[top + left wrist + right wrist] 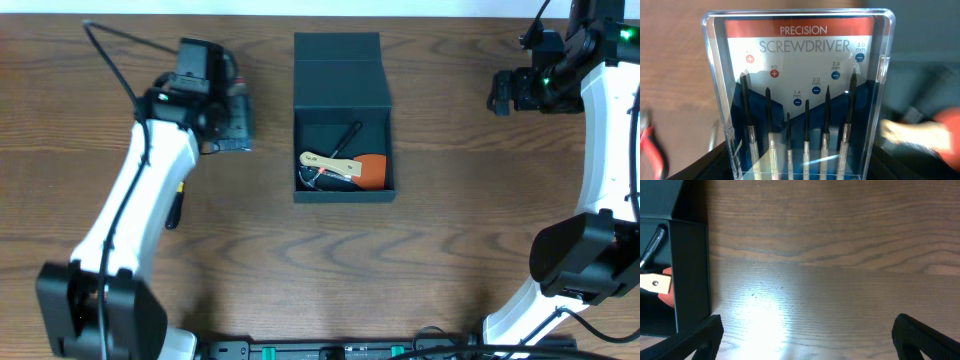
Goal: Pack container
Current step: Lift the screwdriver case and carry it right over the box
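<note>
At the left of the wooden table (420,260), a dark stick-shaped tool (175,208) is lying partly under the left arm. Farther back, the left gripper (230,122) is clasping a clear plastic screwdriver case (238,145), just left of the container and apart from it. In the left wrist view this screwdriver case (805,100) is standing upright between the dark fingers at the bottom edge and filling most of the picture. It is showing six thin screwdrivers in a row under a red and blue card. A pair of red handles (649,145) is peeking in, blurred, at the left edge. The container (345,193) is sitting in the middle of the table towards the back, with its lid (340,62) lying open away from the robot. Inside it, a wooden-handled tool (330,162) is lying across an orange piece (372,170), with a black pen-like thing (347,137) slanting behind them. At the far right, the right gripper (503,92) is hovering well apart from the container. Its fingers (705,335) are standing wide apart over bare wood, grasping nothing. The container's dark wall (690,275) is showing at the left of that wrist view.
</note>
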Robot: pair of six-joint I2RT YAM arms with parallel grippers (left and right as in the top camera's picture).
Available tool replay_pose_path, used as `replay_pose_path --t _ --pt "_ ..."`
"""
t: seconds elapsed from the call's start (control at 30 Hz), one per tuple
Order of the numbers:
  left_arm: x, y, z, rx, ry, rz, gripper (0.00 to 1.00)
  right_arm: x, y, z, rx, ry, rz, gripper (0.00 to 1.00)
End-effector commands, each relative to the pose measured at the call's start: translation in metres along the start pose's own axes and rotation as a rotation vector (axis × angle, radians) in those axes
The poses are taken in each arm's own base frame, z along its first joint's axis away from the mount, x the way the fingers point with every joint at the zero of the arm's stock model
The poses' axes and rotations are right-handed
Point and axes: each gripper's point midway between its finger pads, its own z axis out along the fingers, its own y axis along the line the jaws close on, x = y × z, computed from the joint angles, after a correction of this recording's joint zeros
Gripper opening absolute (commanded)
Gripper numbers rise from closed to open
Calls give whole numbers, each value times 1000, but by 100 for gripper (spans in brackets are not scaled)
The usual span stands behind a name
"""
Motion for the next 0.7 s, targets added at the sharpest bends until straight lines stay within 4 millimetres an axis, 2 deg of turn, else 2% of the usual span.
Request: replay_pose_path --t 0.0,0.17,0.23,0.3,0.43,0.67 --pt "-4 -61 -30 127 -80 385 5 2 0 5 -14 14 -7 99" --pt "-1 -128 -50 165 -203 812 6 3 0 5 -15 17 -7 99" --pt "3 -151 -47 176 -234 993 6 4 0 5 -16 20 -6 99" --pt "5 -163 -38 182 -245 1110 6 5 0 5 -17 24 -5 99" --pt "4 -172 -10 183 -234 1155 6 7 1 5 -19 34 -4 99" --pt "5 -171 58 178 -171 1142 6 7 1 5 -19 34 -4 99"
